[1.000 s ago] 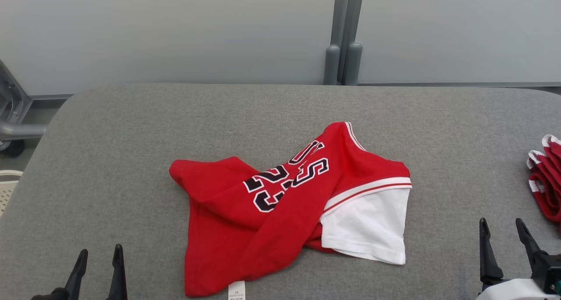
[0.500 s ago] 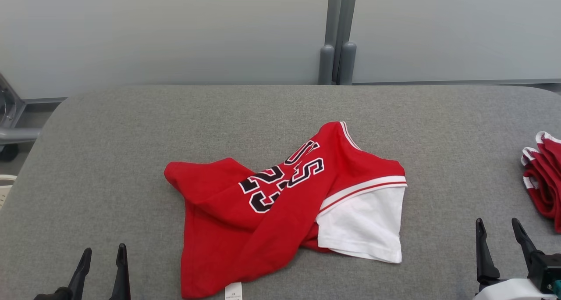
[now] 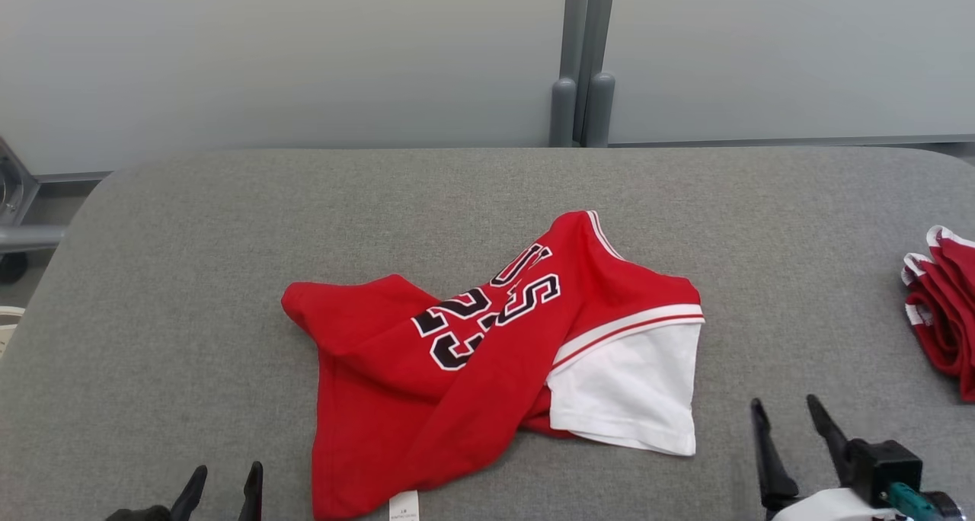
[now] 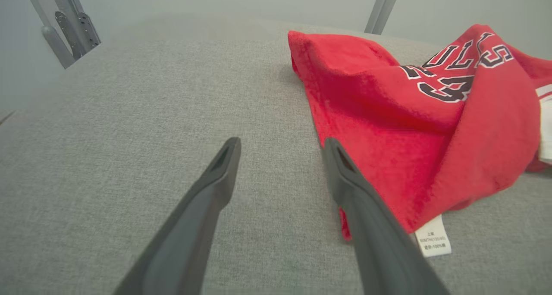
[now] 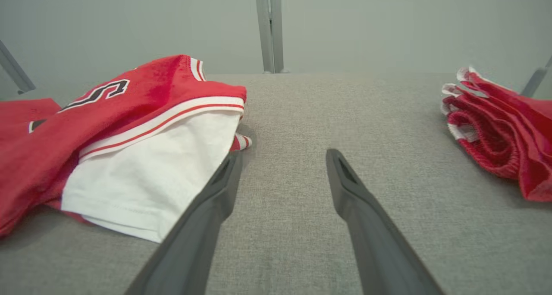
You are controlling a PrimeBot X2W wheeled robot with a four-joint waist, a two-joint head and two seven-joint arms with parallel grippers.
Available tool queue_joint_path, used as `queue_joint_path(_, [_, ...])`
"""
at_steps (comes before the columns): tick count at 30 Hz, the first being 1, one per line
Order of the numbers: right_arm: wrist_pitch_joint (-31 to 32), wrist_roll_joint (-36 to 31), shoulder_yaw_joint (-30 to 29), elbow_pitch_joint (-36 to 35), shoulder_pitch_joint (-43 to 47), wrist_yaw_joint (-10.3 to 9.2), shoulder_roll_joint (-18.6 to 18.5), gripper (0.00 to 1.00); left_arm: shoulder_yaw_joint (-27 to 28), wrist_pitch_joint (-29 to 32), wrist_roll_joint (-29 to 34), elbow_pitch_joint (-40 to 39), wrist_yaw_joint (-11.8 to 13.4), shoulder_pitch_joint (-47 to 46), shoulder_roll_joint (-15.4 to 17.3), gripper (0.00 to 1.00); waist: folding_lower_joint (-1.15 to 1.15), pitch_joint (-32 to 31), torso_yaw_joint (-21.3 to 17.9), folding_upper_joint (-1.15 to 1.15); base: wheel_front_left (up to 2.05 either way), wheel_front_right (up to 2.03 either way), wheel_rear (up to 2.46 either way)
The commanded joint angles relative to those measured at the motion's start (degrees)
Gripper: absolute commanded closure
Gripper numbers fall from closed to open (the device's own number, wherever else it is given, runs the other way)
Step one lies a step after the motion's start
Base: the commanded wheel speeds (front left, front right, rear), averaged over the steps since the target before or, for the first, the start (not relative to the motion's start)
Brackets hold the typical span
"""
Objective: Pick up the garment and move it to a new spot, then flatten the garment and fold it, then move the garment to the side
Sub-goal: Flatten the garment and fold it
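Observation:
A crumpled red garment (image 3: 472,361) with black-and-white lettering and a white sleeve lies in the middle of the grey padded table (image 3: 190,277). Its red body (image 4: 388,127) and white label show in the left wrist view, its white sleeve (image 5: 146,174) in the right wrist view. My left gripper (image 3: 225,481) stands open at the near edge, just left of the garment's lower corner, with nothing between its fingers. Off the sleeve's right side my right gripper (image 3: 784,414) is open over bare table. The same gripper (image 5: 280,157) has its left finger close beside the sleeve.
A second folded red and white garment (image 3: 941,308) lies at the table's right edge, also seen as a red pile (image 5: 500,131) in the right wrist view. A grey post (image 3: 579,64) stands behind the table. A metal frame (image 3: 15,216) is at the far left.
Both grippers have moved inward toward the garment, the left one rightward, the right one leftward. The camera has shifted slightly. The garment itself lies as before.

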Motion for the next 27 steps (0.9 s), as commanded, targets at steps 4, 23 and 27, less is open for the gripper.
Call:
queue_joint_path(4, [4.87,2.50,4.59,1.09,-2.49,-0.02,-1.81,0.00,0.02,6.41,-4.16,-2.35,0.32,-1.26,-1.39,0.00,0.00,1.05,0.04,0.69,0.00,0.00,0.00])
queue_joint_path(23, [32.63,7.14,12.99,-5.72,-5.49,-0.01,-7.74,0.00,-2.33,32.30,-14.48,-19.82,6.88,2.37,-2.98,0.00,0.00,9.11,1.42,0.69,0.00,0.00,0.00])
queue_joint_path(27, [33.28,7.02,13.00,-6.07,-6.25,-0.01,-7.38,0.00,-3.76,33.20,-14.35,-18.37,5.57,2.07,-2.55,0.00,0.00,10.37,1.36,0.69,0.00,0.00,0.00])
